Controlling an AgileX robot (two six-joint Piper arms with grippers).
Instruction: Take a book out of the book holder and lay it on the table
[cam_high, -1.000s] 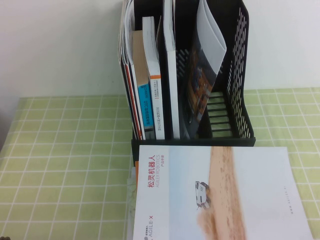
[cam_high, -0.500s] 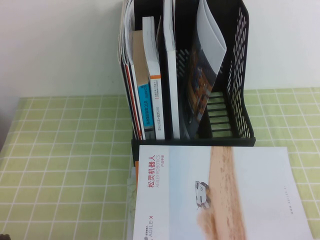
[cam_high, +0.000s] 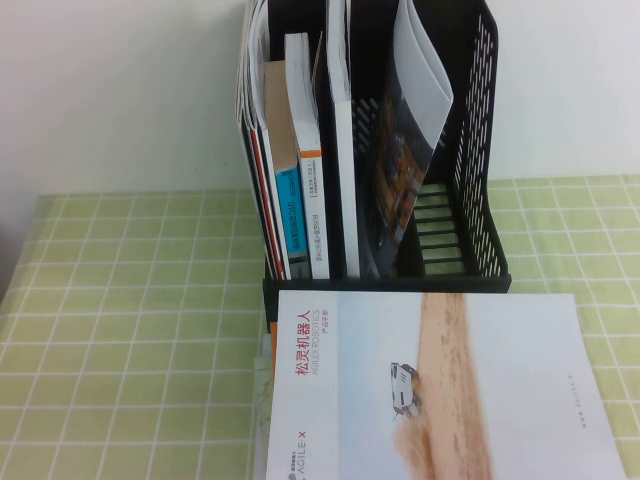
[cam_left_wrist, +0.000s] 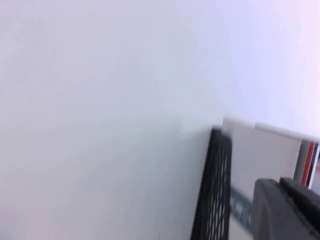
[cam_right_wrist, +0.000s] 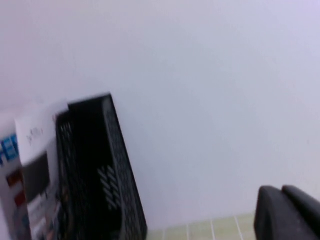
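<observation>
- We see the book (cam_high: 408, 165) upright and sagging in the rightmost compartment of the book holder (cam_high: 478, 150), on the green checked surface (cam_high: 130, 300).
- A pale-sky brochure (cam_high: 440, 390) lies flat in front of the holder.
- Left gripper (cam_left_wrist: 285, 210) and right gripper (cam_right_wrist: 287, 212) each show only in their wrist views, facing the wall; their fingers are closed.

The high camera looks down from the robot's side onto the green checked table (cam_high: 120, 330), with the black book holder (cam_high: 480, 150) at twelve o'clock against the white wall. The left wrist camera sits close beside the holder (cam_left_wrist: 215, 190), facing mostly wall, the left gripper (cam_left_wrist: 285, 210) intruding. The right wrist camera likewise faces the wall, sharing the holder (cam_right_wrist: 100, 170) and a table strip, the right gripper (cam_right_wrist: 287, 212) in the corner.
</observation>
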